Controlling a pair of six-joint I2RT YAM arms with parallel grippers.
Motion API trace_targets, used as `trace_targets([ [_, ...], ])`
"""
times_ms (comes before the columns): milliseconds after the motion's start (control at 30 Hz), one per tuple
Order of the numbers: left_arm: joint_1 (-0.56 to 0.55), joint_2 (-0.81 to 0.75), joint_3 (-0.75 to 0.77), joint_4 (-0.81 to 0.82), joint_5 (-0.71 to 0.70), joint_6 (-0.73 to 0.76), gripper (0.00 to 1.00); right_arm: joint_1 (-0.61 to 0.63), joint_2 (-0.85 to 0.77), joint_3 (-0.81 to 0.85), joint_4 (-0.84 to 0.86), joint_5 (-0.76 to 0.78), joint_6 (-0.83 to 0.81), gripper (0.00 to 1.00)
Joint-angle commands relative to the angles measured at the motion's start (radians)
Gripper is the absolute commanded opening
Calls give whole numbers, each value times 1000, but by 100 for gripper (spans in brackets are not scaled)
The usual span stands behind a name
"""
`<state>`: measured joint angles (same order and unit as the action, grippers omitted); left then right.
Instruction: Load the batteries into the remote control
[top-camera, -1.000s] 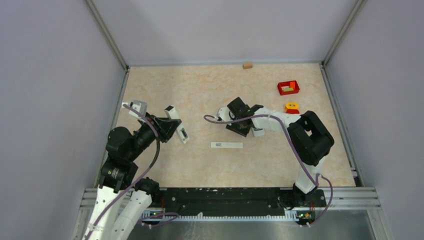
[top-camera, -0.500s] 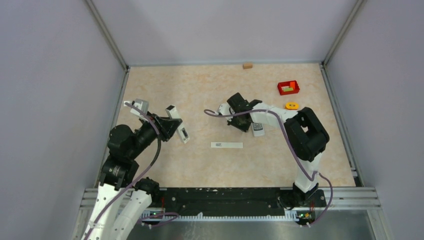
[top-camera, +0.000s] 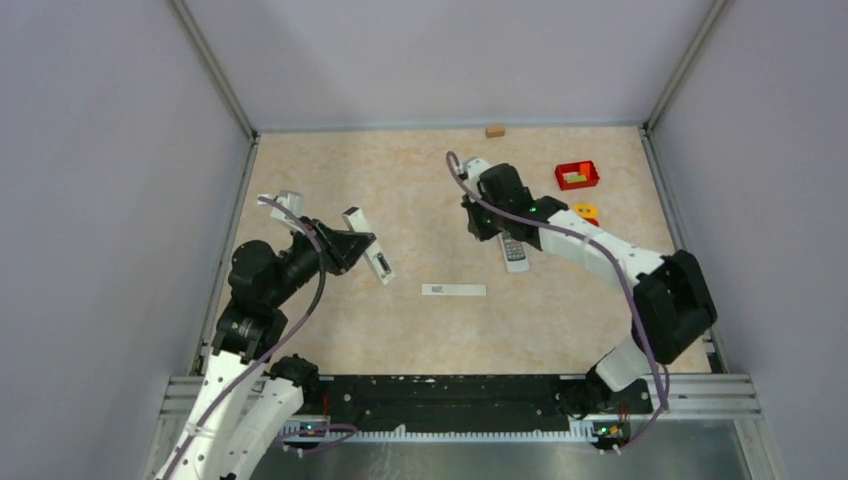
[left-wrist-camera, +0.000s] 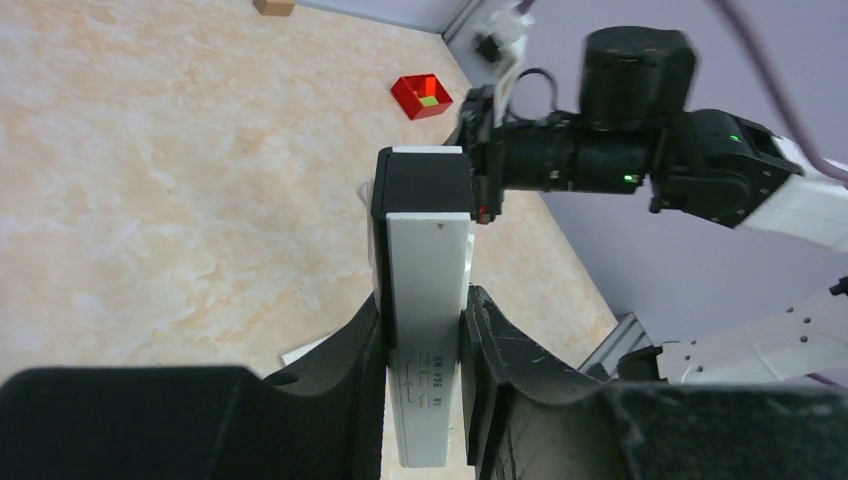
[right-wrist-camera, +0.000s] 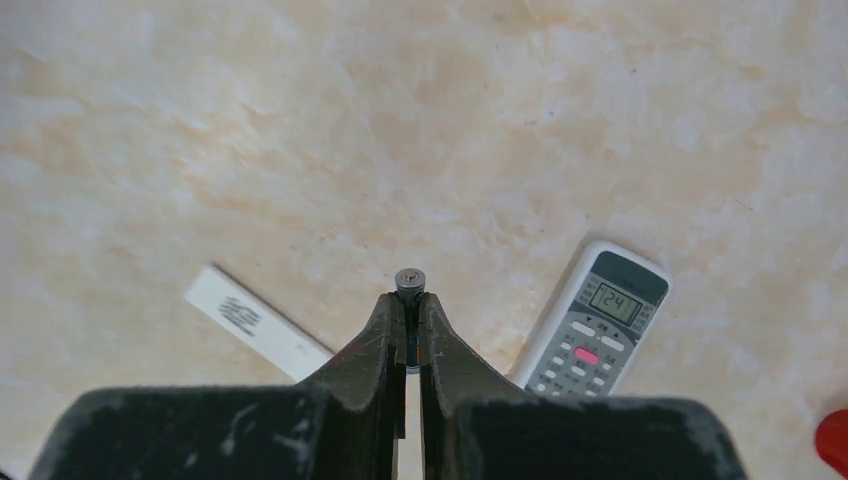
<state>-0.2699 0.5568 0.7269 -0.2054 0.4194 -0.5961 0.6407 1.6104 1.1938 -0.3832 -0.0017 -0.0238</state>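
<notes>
The remote control (top-camera: 514, 252), white with a dark screen and grey buttons, lies flat on the table; it also shows in the right wrist view (right-wrist-camera: 600, 320). My right gripper (top-camera: 480, 226) hangs above the table just left of it, shut on a slim dark battery (right-wrist-camera: 410, 280) whose metal end sticks out past the fingertips. My left gripper (top-camera: 356, 246) is shut on a white oblong piece with a black far end (left-wrist-camera: 428, 260) and holds it in the air at the left. No other batteries show.
A long plain white bar with a small label (top-camera: 453, 290) lies in front of the remote, seen also in the right wrist view (right-wrist-camera: 255, 325). A red tray (top-camera: 577, 176), a yellow piece (top-camera: 585, 212) and a small wooden block (top-camera: 495, 130) sit at the back right.
My right gripper rose off the remote and moved back, with the battery in it. The remote now lies uncovered. My left gripper shifted slightly right with its white piece.
</notes>
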Motion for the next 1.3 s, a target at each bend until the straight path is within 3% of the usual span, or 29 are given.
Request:
trace_targets([
  [0,2,45,-54,192,55,-156,0,-6,-191,-62,126,-46,313,0],
  [233,1,160,-104,383,130,-360,0,59,-511,-270,524,-204,585,0],
  [467,0,187,-131,490,145,-432,0,243,-551,-277,692,-172,617,0],
  [967,0,217,-158,595,174,-561,0,352,-426,-201,670,-238,540,0],
  [1267,1,212,-154,605,181,-573,0,378,-422,-185,575,-169,448,0],
])
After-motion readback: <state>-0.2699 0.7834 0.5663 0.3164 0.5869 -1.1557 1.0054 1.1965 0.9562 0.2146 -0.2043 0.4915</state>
